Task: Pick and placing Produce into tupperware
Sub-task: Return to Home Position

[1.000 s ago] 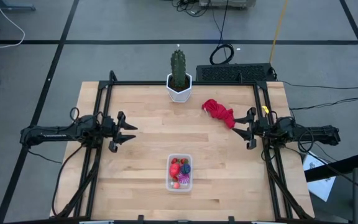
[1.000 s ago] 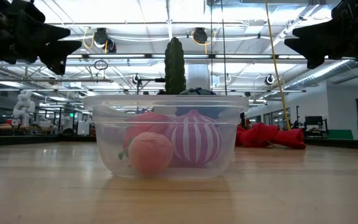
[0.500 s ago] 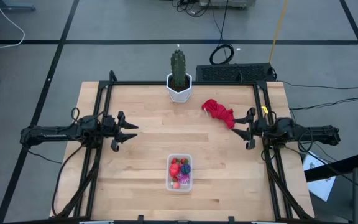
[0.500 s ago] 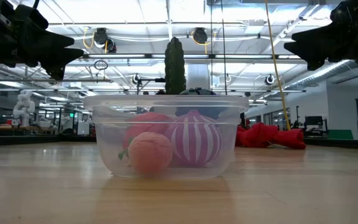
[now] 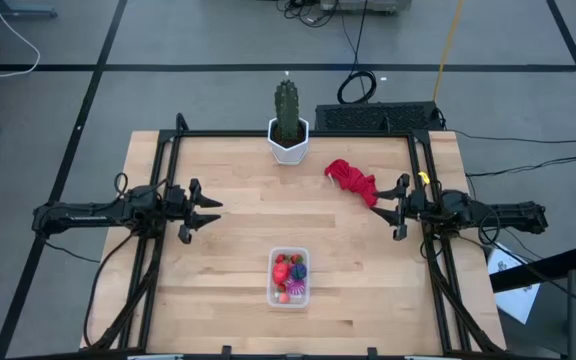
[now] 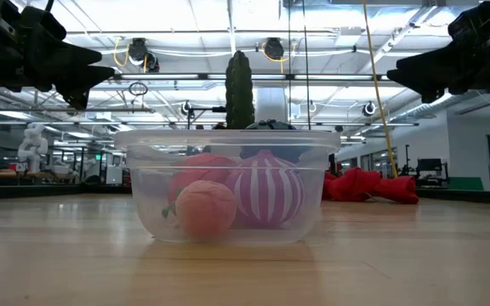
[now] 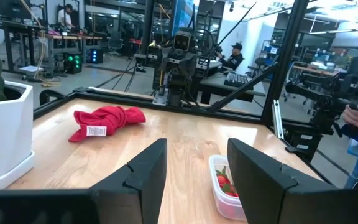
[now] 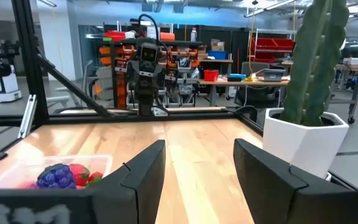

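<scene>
The clear tupperware point(image 5: 289, 277) stands on the wooden table near its front edge, midway between the arms. Inside lies the produce point(image 6: 228, 194): red strawberries, a magenta striped round piece, a dark purple grape bunch point(image 8: 58, 175) and a pink piece. My left gripper point(image 5: 213, 213) hovers at the table's left side, pointing level toward the right, open with nothing between its fingers point(image 7: 196, 149). My right gripper point(image 5: 380, 212) hovers at the right side, pointing toward the left, also open with nothing between its fingers point(image 8: 199, 149). Both are well above and away from the tupperware.
A green cactus in a white pot point(image 5: 287, 125) stands at the far edge's middle. A red cloth point(image 5: 353, 180) lies at the far right, close to my right gripper. Black frame rails point(image 5: 158, 250) run along the table's left and right sides. Bare wood lies between the arms.
My right gripper has tipped a little downward, its fingertips sitting slightly lower in the low view. The tupperware and the produce have stayed where they were.
</scene>
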Controlling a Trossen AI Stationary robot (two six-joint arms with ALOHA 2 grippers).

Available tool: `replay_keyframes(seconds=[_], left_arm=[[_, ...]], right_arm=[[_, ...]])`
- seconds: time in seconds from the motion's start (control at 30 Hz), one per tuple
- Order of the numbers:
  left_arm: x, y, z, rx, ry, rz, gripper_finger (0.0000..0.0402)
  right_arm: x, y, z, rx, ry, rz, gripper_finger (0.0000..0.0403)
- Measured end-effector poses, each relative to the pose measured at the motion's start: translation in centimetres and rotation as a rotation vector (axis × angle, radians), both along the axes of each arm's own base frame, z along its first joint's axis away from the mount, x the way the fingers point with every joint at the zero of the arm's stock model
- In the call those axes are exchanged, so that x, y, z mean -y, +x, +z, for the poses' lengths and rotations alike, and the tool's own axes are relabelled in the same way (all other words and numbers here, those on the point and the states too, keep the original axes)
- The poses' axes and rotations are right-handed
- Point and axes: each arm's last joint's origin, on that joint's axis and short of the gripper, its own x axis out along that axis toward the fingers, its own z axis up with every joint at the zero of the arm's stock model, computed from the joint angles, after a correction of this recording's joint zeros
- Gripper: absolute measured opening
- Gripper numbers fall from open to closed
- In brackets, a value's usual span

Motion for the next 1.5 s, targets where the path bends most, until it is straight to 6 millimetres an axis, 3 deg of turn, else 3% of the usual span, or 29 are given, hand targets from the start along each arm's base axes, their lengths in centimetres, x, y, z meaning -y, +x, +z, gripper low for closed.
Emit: replay_keyframes(seconds=[1.5], left_arm=[[0.00,0.00,0.01,-0.002,-0.060,-0.002,0.0175]], right_arm=[[-0.01,0.01,-0.01,0.001,0.000,0.002,0.0183]])
